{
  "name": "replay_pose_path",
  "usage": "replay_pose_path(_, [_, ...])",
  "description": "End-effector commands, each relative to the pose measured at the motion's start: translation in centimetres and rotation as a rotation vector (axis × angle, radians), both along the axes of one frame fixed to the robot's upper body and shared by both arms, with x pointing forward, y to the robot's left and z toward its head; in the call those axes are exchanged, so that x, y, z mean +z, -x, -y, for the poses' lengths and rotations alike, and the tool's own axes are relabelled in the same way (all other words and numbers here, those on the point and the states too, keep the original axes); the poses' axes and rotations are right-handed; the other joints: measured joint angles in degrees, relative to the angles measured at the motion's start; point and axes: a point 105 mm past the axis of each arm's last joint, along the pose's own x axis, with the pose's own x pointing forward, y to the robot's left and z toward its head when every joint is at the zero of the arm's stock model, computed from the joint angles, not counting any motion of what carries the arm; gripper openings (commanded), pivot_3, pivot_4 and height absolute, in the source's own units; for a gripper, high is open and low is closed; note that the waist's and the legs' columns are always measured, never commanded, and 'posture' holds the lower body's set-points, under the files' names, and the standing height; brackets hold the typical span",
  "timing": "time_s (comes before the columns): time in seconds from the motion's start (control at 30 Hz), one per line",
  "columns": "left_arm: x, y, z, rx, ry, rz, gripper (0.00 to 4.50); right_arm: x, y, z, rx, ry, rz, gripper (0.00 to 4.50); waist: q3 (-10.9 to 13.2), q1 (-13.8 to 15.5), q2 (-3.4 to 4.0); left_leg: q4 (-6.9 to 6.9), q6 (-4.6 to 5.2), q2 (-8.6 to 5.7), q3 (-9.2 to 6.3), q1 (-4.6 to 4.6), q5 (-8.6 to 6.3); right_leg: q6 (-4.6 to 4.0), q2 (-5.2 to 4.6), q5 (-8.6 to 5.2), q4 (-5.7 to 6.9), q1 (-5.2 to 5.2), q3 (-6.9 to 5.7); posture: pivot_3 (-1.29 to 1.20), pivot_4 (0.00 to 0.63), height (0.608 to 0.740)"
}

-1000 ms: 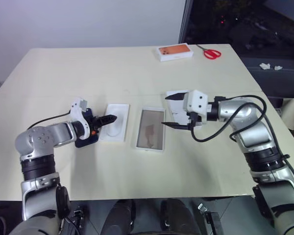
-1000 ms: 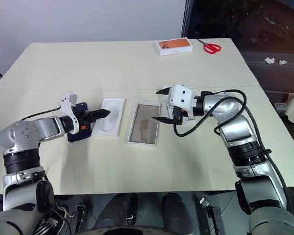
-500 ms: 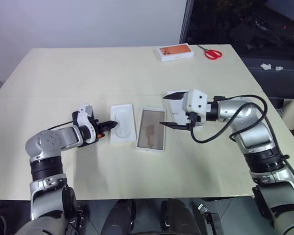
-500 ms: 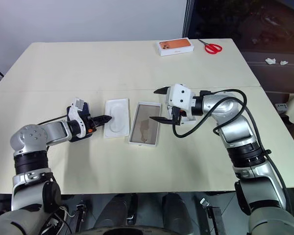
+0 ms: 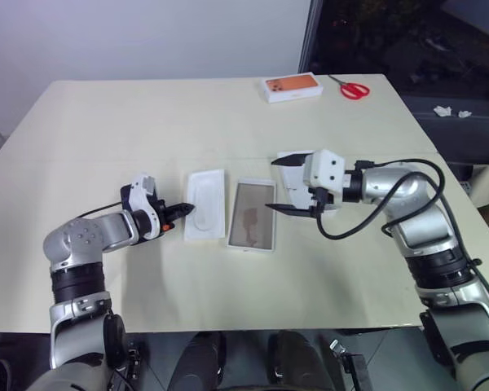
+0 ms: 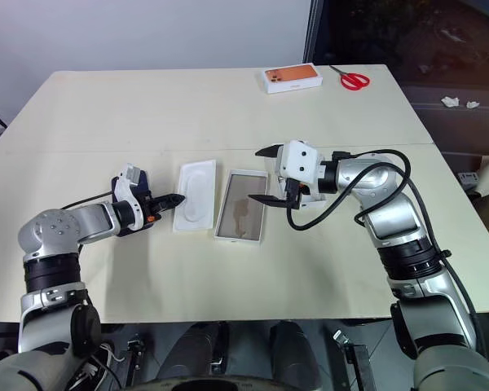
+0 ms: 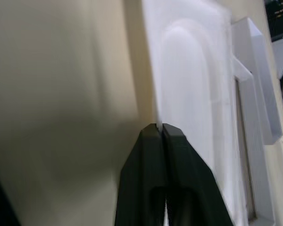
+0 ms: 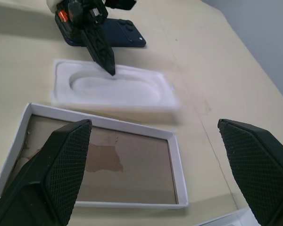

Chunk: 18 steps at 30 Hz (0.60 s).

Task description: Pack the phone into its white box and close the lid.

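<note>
My left gripper [image 5: 189, 208] is shut on the near-left rim of the white insert tray [image 5: 205, 204]; in the left wrist view its black fingers [image 7: 151, 155] meet at that rim. The dark blue phone [image 8: 122, 37] lies flat on the table just behind my left hand. The white box [image 5: 253, 226] stands open beside the insert, its brownish floor bare. My right gripper [image 5: 272, 186] hovers open over the box's far right side, nothing between its fingers. The lid [image 5: 296, 186] lies beneath that gripper, partly hidden by it.
An orange-topped white box [image 5: 293, 85] and red scissors [image 5: 353, 88] lie at the table's far edge. The table [image 5: 147, 122] stretches bare to the far left. The table's right edge [image 5: 440, 155] lies close to my right arm.
My left gripper closed from open to shut at the insert's rim. The insert slid a little toward the box and turned slightly. The right gripper stayed open and still.
</note>
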Motion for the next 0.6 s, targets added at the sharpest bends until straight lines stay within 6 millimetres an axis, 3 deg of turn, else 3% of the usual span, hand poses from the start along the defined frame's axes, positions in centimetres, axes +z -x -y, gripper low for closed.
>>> replay_pose_path(0.03, [-1.0, 0.5, 0.0, 0.009, 0.028, -0.043, 0.04, 1.3, 0.4, 0.0, 0.011, -0.019, 0.049, 4.5, 0.0, 0.01, 0.0, 0.0, 0.0, 0.0, 0.0, 0.0, 0.0, 0.0, 0.0, 0.0, 0.0, 0.0, 0.0, 0.0, 0.15, 0.74])
replay_pose_path(0.33, [1.1, 0.6, -0.4, 0.024, 0.199, -0.02, 0.04, 1.1, 0.4, 0.6, 0.002, -0.028, 0.018, 4.5, 0.01, -0.03, -0.01, 0.0, 0.0, 0.0, 0.0, 0.0, 0.0, 0.0, 0.0, 0.0, 0.0, -0.01, 0.0, 0.0, 0.15, 0.74])
replay_pose_path(0.47, [3.7, 1.4, 0.9, -0.079, 0.249, 0.013, 0.04, 0.5, 1.8, 3.3, 0.037, -0.061, -0.189, 4.5, 0.07, 0.24, -0.13, 0.02, 0.01, 0.0, -0.05, -0.05, 0.0, 0.0, 0.0, 0.0, -0.03, 0.01, -0.06, 0.0, 0.15, 0.74])
replay_pose_path(0.6, [4.2, 1.3, 3.2, -0.139, 0.158, 0.03, 0.04, -0.5, 1.5, 5.7, -0.022, -0.042, -0.228, 4.5, 0.09, 0.2, -0.17, 0.05, 0.04, -0.04, -0.04, -0.09, -0.02, 0.0, -0.04, 0.0, -0.06, 0.02, -0.06, 0.0, 0.15, 0.74])
